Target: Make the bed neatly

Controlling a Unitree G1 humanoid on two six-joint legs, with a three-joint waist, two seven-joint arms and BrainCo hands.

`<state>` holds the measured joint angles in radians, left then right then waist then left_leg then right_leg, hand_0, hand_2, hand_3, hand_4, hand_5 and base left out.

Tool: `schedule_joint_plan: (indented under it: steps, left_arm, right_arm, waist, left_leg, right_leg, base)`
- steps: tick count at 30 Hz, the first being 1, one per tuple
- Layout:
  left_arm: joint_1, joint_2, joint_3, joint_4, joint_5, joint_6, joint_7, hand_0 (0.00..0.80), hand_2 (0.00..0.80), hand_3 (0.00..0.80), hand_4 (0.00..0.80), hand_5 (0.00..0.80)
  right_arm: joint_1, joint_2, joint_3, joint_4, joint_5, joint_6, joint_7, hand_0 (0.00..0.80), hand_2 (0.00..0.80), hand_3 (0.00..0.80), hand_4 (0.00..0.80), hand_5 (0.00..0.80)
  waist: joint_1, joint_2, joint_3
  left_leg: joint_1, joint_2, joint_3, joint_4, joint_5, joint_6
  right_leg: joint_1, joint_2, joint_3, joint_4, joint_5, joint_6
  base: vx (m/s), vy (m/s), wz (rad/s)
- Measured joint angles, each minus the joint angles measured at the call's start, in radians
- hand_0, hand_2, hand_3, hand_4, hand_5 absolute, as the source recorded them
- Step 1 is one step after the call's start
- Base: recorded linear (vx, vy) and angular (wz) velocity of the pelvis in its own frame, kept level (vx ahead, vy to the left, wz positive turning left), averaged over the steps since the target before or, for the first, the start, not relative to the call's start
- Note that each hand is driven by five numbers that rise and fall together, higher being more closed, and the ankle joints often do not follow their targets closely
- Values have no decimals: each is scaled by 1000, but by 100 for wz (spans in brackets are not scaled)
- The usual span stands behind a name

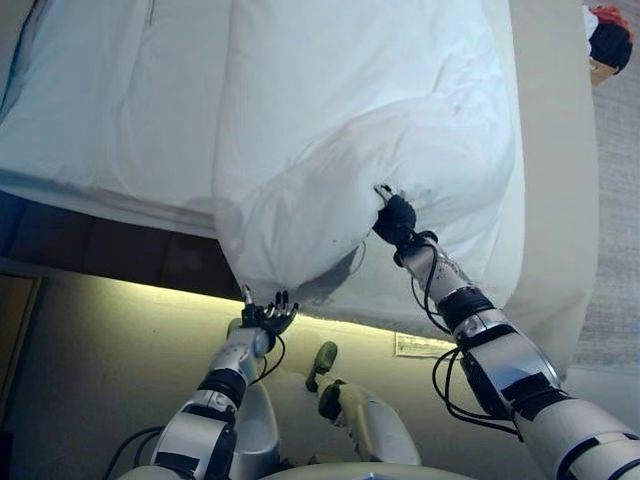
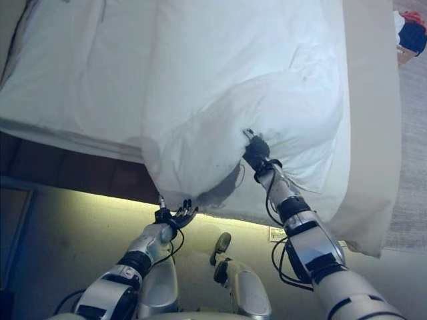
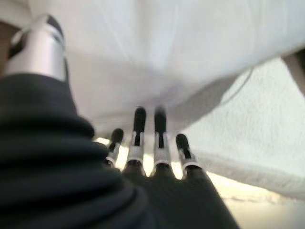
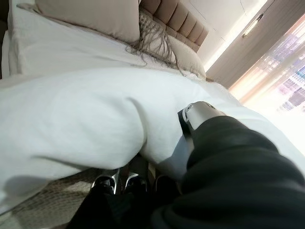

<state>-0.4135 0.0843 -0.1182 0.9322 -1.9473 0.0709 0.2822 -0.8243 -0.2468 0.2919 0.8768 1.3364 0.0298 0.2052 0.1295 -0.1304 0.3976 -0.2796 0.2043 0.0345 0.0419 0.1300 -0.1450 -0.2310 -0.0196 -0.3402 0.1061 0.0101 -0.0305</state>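
Note:
A white duvet lies rumpled over the bed, and its near corner hangs over the bed's edge. My right hand is at a raised fold of the duvet. In the right wrist view its thumb lies on top of the duvet and its fingers reach under it, pinching the cloth. My left hand is open just below the hanging corner. In the left wrist view its straight fingers point at the white cloth and may touch it.
The white sheet is bare on the left part of the bed. A beige bed edge runs along the right. Beige pillows and a padded headboard are at the far end. A red and black object lies on the floor.

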Motion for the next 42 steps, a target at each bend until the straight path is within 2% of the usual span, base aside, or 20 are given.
schedule_joint_plan:
  steps: [7,13,20,23,29,35,42]
  left_arm:
    - [-7,-7,-2,8,0,4,34,0,0,0,0,0]
    - [-14,-7,-37,35,0,26,29,0,0,0,0,0]
    - [-55,-8,-101,26,0,28,-57,0,0,0,0,0]
    - [-89,-19,-102,23,0,20,-83,0,0,0,0,0]
    - [-166,-26,-137,-13,0,-24,-130,0,0,0,0,0]
    - [-222,-30,-137,-34,-1,-93,-136,0,0,0,0,0]
    - [-258,-35,-132,-47,-11,-145,-175,0,0,0,0,0]
  right_arm:
    - [-25,3,22,-23,20,-13,-5,800,800,800,800,800]
    - [-38,5,37,-64,29,-24,-22,800,800,800,800,800]
    - [-39,27,39,-99,33,-25,-22,800,800,800,800,800]
    - [-39,38,43,-100,34,-24,-23,800,800,800,800,800]
    - [-33,52,82,-156,42,-17,-30,800,800,800,800,800]
    - [-32,61,100,-213,42,2,-40,800,800,800,800,800]
    - [1,56,103,-274,42,26,-40,800,800,800,800,800]
  waist:
    - [1,5,8]
    - [3,5,15]
    - [-6,4,41]
    - [-11,5,43]
    - [-47,4,45]
    - [-90,5,45]
    - [-97,9,48]
  left_leg:
    - [-13,0,-1,4,-1,-2]
    - [-31,0,-6,8,-1,-2]
    - [-32,-1,-2,8,-1,-2]
    - [-32,-1,2,8,-1,-1]
    - [-32,-1,19,11,-1,-1]
    - [-55,-5,22,22,-1,0]
    - [-63,-14,22,27,0,2]
  right_leg:
    - [-11,1,0,0,0,0]
    - [-26,1,-2,2,0,0]
    - [-33,-1,1,8,0,0]
    - [-36,-2,4,11,0,0]
    - [-56,-6,26,31,0,0]
    - [-102,-14,45,71,-4,-2]
    - [-133,-25,61,107,-11,-2]
  base:
    - [0,0,0]
    - [0,0,0]
    - [-9,25,-2]
    - [-3,45,-3]
    - [6,40,-9]
    - [-23,69,-9]
    - [4,54,-4]
